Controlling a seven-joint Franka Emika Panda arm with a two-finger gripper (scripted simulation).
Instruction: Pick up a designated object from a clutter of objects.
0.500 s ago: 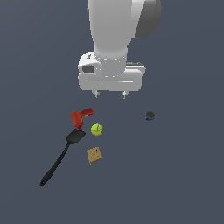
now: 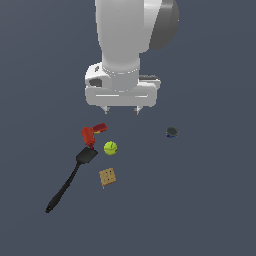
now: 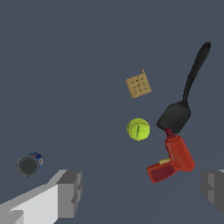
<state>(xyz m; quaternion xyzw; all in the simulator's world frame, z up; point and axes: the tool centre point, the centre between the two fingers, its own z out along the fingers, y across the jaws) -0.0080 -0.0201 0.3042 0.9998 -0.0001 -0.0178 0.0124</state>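
The designated object, a small yellow-green ball, lies on the dark floor in the clutter of objects. Around it are a red bent object, a long black spatula and a tan square cracker. A dark round object sits apart toward the exterior view's right. My gripper hangs open well above the floor, higher than the ball and slightly toward the exterior view's right of it. Nothing is between its fingers.
The white arm body fills the upper middle of the exterior view. The spatula's blade touches the red object's end, close beside the ball. The floor is a uniform dark grey surface.
The arm and gripper have shifted slightly toward the exterior view's left and a little lower. The objects on the floor have not moved.
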